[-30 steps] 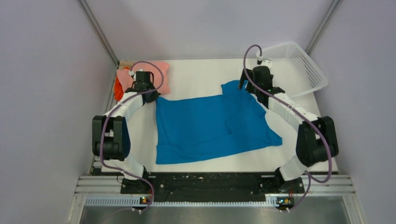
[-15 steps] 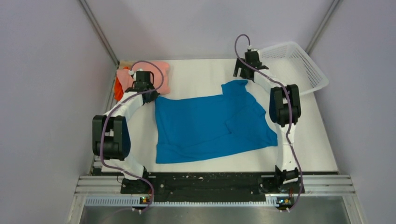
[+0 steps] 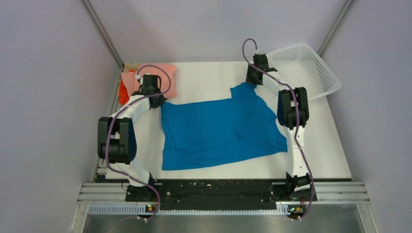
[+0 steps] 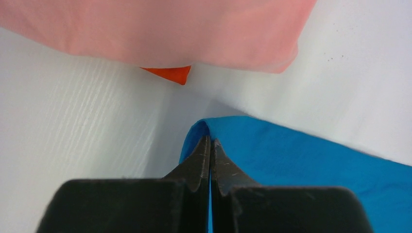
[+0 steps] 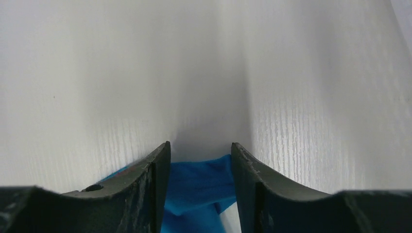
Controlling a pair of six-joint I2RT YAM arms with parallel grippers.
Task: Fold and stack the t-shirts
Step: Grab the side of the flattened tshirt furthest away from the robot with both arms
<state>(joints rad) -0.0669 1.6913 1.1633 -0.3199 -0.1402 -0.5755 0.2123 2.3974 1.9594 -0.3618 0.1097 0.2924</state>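
Note:
The bright blue t-shirt [image 3: 218, 131] lies spread across the middle of the white table. My left gripper [image 3: 158, 102] is shut on its far left corner; in the left wrist view the black jaws [image 4: 210, 138] pinch a fold of the blue cloth [image 4: 301, 155]. My right gripper [image 3: 250, 82] stands at the shirt's far right corner, its jaws [image 5: 200, 148] apart and straddling the blue edge [image 5: 199, 179] without pinching it. The salmon-pink t-shirt [image 3: 165, 72] and the orange t-shirt [image 3: 122, 93] lie bunched at the far left corner, just beyond my left gripper.
A white mesh basket [image 3: 311, 68] stands tilted at the far right corner, close behind my right arm. Grey walls close in the table on the left, right and back. Pink cloth [image 4: 170, 29] with an orange tip [image 4: 170, 74] under it lies just ahead of my left jaws.
My right arm has come down at the shirt's far right corner, and its jaws have narrowed around the blue edge. The left gripper has stayed shut on its corner.

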